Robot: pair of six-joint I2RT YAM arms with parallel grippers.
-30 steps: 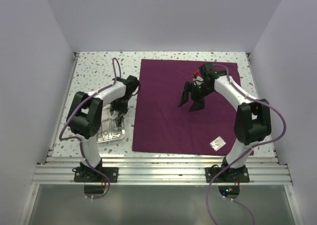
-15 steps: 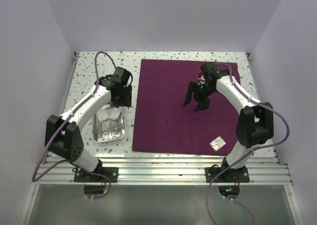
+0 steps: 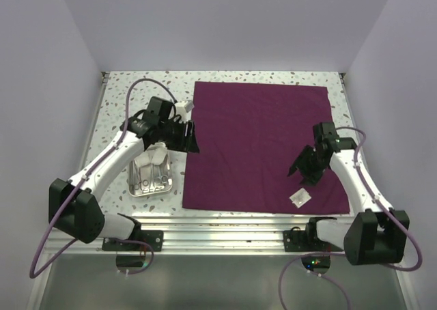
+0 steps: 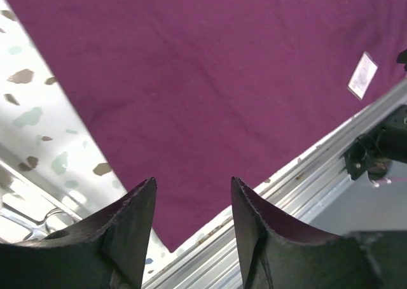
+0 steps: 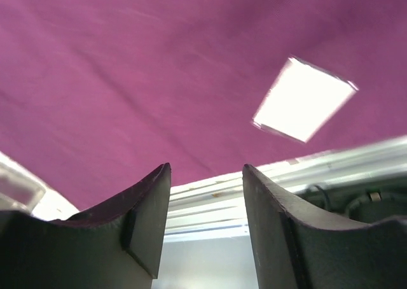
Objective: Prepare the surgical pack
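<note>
Speckled white tabletop (image 3: 123, 95); aluminium rail frame (image 3: 225, 236) along near edge; plain pale walls (image 3: 225, 23).

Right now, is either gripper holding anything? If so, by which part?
Nothing is held. The left gripper and the right gripper are both open with nothing between their fingers. The white gauze square lies free on the purple cloth.

The maroon cloth (image 3: 259, 146) lies spread flat on my bench (image 3: 130, 91). My left end effector (image 3: 190, 141) hangs over the cloth's left edge, fingers apart and empty. Just left of the cloth sits the steel tray (image 3: 136, 194), with silver instruments (image 3: 153, 181) inside. My right end effector (image 3: 304, 173) hovers above the cloth's near right corner, close beside the white gauze square (image 3: 298, 197) lying there.
</note>
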